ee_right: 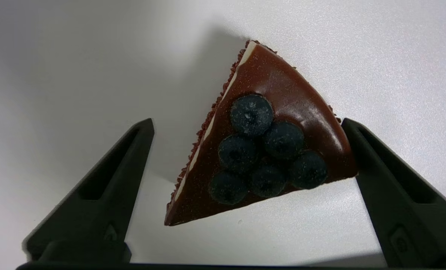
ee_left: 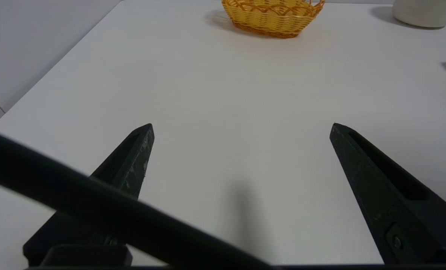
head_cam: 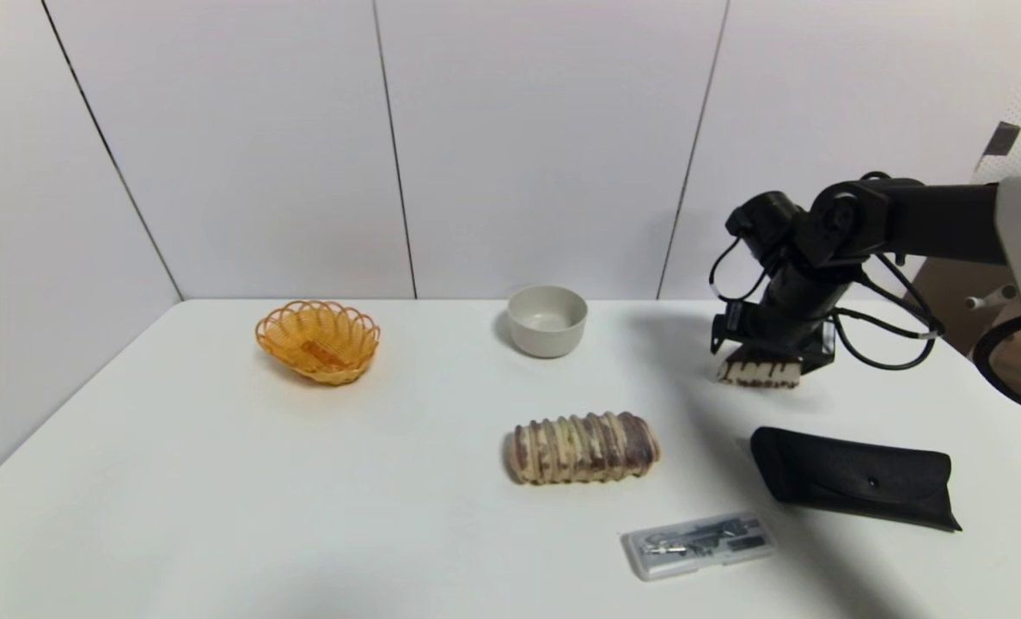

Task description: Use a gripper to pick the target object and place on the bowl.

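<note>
The right pincer (ee_right: 245,125) hangs directly over the cake slice (ee_right: 262,142), fingers spread wide on either side; one finger looks just beside its edge. The slice sits on the white surface (head_cam: 218,481), well right of the bowl (head_cam: 547,320).

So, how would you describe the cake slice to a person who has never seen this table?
Start at the white table and go to its far right side, under the right gripper, whose open fingers sit either side of it. The cake slice is a small triangle with cream sides, chocolate drips and blueberries on top. The striped bread loaf nearby is larger and log-shaped.
</note>
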`<state>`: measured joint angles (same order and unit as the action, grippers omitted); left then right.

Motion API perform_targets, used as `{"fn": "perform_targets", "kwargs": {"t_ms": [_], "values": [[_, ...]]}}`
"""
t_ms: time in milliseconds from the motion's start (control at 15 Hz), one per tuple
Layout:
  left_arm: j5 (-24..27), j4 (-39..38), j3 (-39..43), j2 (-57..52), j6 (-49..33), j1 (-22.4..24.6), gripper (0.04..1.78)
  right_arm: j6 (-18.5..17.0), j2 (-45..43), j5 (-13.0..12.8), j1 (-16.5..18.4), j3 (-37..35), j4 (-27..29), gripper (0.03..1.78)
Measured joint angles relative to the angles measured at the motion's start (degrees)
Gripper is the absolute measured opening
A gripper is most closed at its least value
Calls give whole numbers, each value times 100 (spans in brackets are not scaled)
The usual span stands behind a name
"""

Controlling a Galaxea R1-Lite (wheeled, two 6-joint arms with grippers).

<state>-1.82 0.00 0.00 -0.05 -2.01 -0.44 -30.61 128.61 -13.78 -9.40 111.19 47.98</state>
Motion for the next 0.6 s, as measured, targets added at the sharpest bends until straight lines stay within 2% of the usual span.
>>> {"fn": "perform_targets", "kwargs": {"t_ms": [133, 267, 467, 600], "values": [[0, 0, 0, 0, 0, 0, 169, 24, 46, -2, -13, 0, 0, 123], [2, 0, 0, 0, 0, 0, 169, 46, 83, -2, -11, 0, -6, 101], [0, 0, 0, 0, -5, 0, 169, 46, 96, -2, -7, 0, -2, 84], [0, 0, 0, 0, 1, 0, 169, 49, 66, 6, -11, 0, 9, 83]]}}
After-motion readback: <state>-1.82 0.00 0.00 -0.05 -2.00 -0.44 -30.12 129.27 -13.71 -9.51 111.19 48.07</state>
